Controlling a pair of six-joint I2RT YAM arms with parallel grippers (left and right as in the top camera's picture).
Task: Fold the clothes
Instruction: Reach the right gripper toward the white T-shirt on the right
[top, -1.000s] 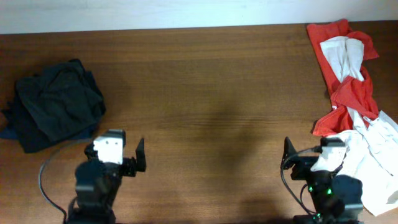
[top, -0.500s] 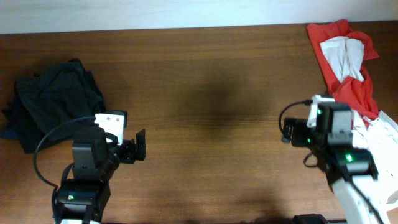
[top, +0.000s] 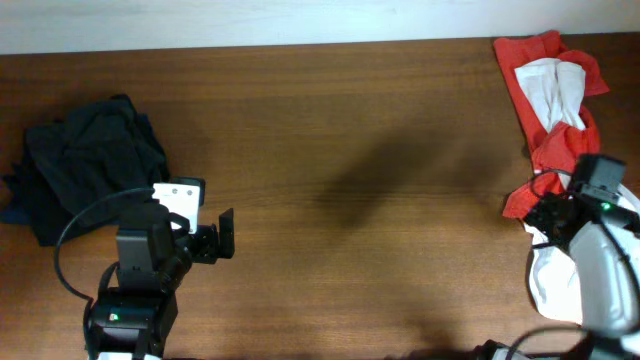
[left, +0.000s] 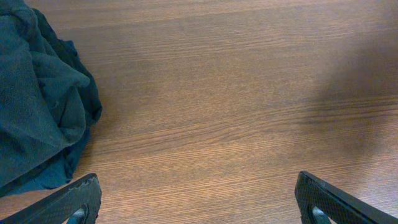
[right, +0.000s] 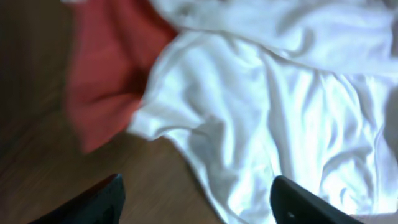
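A dark crumpled garment pile (top: 90, 180) lies at the table's left; it also shows in the left wrist view (left: 37, 106). A red garment (top: 560, 150) with a white one (top: 550, 85) on it lies at the far right. Another white garment (top: 555, 280) lies under my right arm. My left gripper (top: 222, 240) is open and empty over bare wood (left: 199, 205), right of the dark pile. My right gripper (top: 542, 215) is open and empty, hovering over the edge of the white garment (right: 273, 106) and the red garment (right: 106, 81), with its fingers (right: 199, 208) apart.
The brown wooden table (top: 340, 150) spans the view, with a pale wall strip along the far edge. The clothes at the right reach the table's right edge.
My right arm has swung from the front toward the right, over the red and white clothes. My left arm shifted slightly forward earlier and has stayed still since.
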